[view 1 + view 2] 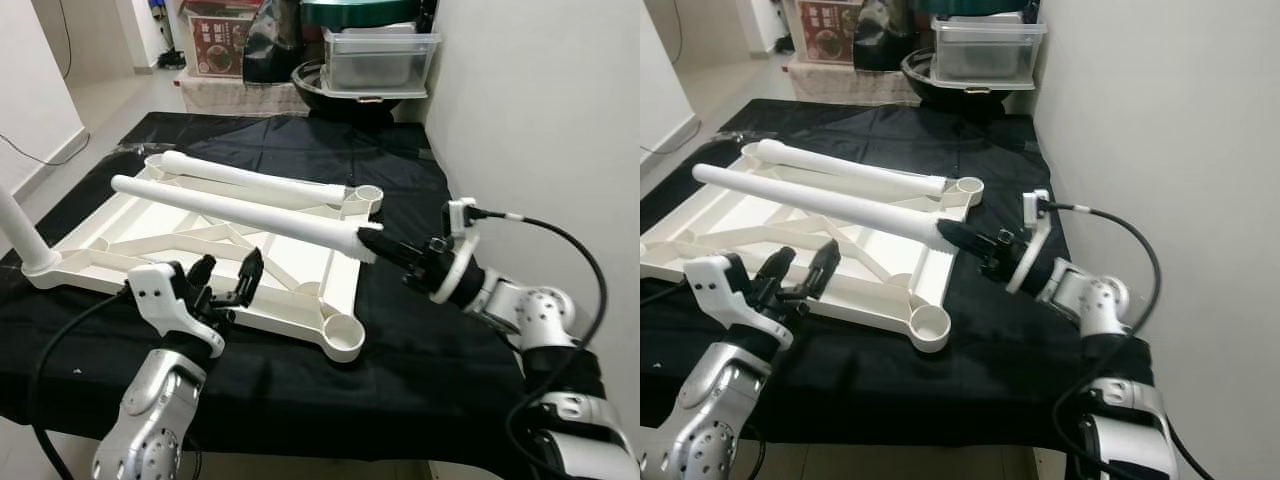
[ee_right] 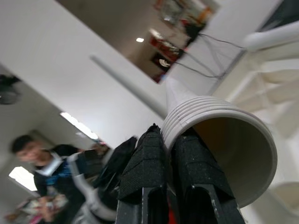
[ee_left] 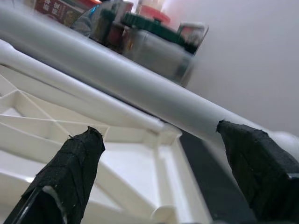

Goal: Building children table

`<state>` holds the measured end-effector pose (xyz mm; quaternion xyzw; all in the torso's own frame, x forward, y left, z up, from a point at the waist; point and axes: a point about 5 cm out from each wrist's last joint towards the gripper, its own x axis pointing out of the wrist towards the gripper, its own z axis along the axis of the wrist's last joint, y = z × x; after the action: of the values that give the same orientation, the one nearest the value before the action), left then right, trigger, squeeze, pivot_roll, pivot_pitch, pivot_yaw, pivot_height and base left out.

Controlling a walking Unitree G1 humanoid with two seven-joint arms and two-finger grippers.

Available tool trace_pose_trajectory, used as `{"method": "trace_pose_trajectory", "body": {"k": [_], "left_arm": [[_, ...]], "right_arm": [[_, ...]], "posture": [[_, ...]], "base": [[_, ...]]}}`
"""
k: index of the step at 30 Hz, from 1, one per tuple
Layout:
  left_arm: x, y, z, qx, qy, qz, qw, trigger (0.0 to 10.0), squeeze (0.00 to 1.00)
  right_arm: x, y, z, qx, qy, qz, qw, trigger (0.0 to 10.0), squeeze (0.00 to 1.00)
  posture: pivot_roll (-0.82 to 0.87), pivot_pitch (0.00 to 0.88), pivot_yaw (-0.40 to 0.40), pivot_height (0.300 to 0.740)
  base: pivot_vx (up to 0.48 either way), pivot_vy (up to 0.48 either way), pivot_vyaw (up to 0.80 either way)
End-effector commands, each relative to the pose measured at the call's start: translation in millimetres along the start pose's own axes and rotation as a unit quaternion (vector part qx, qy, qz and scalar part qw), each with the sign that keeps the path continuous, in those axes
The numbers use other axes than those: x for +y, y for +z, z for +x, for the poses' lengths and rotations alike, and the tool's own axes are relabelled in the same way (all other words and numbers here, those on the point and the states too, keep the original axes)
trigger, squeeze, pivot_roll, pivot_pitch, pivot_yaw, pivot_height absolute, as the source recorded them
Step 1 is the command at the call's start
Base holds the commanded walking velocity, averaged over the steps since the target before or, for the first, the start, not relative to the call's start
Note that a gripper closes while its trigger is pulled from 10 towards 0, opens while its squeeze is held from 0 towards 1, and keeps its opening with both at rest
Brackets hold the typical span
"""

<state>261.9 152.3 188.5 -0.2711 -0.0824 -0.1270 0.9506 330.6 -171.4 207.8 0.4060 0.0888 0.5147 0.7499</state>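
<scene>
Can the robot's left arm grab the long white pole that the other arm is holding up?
Probably yes. The left gripper is open, just below the white pole, with nothing between them. The right gripper pinches only its threaded end.

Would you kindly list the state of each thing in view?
White plastic tabletop: upside down on black cloth.
Held white leg tube: raised, pinched at its threaded end.
Second white leg: lying on tabletop.
Right gripper: shut on tube.
Left gripper: open, empty.
</scene>
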Motion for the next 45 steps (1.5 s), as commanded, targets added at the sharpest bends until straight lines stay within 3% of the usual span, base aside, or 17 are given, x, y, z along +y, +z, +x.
{"method": "trace_pose_trajectory", "body": {"k": [1,3,6,8,9,11,13,16,20,22,25,29,35,45], "left_arm": [[5.8,0,-0.6,0.005,0.002,-0.021,1.0,10.0,0.0],[5.8,0,-0.6,0.005,0.002,-0.021,1.0,10.0,0.0],[9.4,-1,-3.1,0.011,-0.014,-0.066,0.998,10.0,0.0],[9.4,-1,-3.1,0.011,-0.014,-0.066,0.998,10.0,0.0],[10.0,-5,-8.6,0.021,-0.026,-0.098,0.995,10.0,0.0],[10.0,-5,-8.6,0.021,-0.026,-0.098,0.995,10.0,0.0],[10.0,-3,-10.5,0.021,-0.041,-0.13,0.99,10.0,0.0],[10.0,-3,-10.5,0.021,-0.041,-0.13,0.99,10.0,0.0],[12.1,9,-17.0,0.001,-0.091,-0.232,0.968,10.0,0.0],[12.1,9,-17.0,0.001,-0.091,-0.232,0.968,10.0,0.0],[15.3,22,-22.6,-0.021,-0.119,-0.259,0.958,10.0,0.0],[17.1,25,-23.5,-0.027,-0.121,-0.262,0.957,10.0,0.0],[31.6,40,-26.0,-0.055,-0.122,-0.274,0.952,10.0,0.0],[44.1,42,-32.0,-0.054,-0.117,-0.287,0.949,10.0,0.0]], "right_arm": [[5.1,0,-1.9,-0.01,0.029,0.007,1.0,0.0,0.0],[5.1,0,-1.9,-0.01,0.029,0.007,1.0,0.0,0.0],[5.4,-6,-9.9,-0.016,0.045,0.029,0.998,0.0,0.0],[5.4,-6,-9.9,-0.016,0.045,0.029,0.998,0.0,0.0],[5.0,-12,-16.3,-0.02,0.055,0.049,0.997,0.0,0.0],[5.0,-12,-16.3,-0.02,0.055,0.049,0.997,0.0,0.0],[5.2,-19,-22.7,-0.017,0.064,0.069,0.995,0.0,0.0],[5.2,-19,-22.7,-0.017,0.064,0.069,0.995,0.0,0.0],[5.0,-33,-31.7,-0.007,0.068,0.1,0.993,0.0,0.0],[5.0,-33,-31.7,-0.007,0.068,0.1,0.993,0.0,0.0],[5.5,-40,-37.8,-0.001,0.068,0.111,0.992,0.0,0.0],[5.8,-41,-39.1,0.0,0.068,0.113,0.991,0.0,0.0],[10.3,-47,-49.0,0.007,0.078,0.124,0.989,0.0,0.0],[14.7,-49,-50.3,0.01,0.088,0.12,0.989,0.0,0.0]], "posture": [[0.1,0.026,-0.038,0.74],[0.1,0.026,-0.038,0.74],[0.1,0.021,-0.034,0.74],[0.1,0.021,-0.034,0.74],[0.1,0.021,-0.034,0.74],[0.1,0.021,-0.034,0.74],[0.1,0.028,-0.036,0.74],[0.1,0.028,-0.036,0.74],[0.1,0.037,-0.041,0.74],[0.1,0.037,-0.041,0.74],[0.1,0.038,-0.042,0.74],[0.1,0.04,-0.042,0.74],[0.1,0.042,-0.04,0.74],[0.1,0.042,-0.038,0.74]], "base": [[0.0,0.0,0.0],[0.0,0.0,0.0],[0.0,0.0,0.0],[0.0,0.0,0.0],[0.0,0.0,0.0],[0.0,0.0,0.0],[0.0,0.0,0.0],[0.0,0.0,0.0],[0.0,0.0,0.0],[0.0,0.0,0.0],[0.0,0.0,0.0],[0.0,0.0,0.0],[0.0,0.0,0.0],[0.0,0.0,0.0]]}}
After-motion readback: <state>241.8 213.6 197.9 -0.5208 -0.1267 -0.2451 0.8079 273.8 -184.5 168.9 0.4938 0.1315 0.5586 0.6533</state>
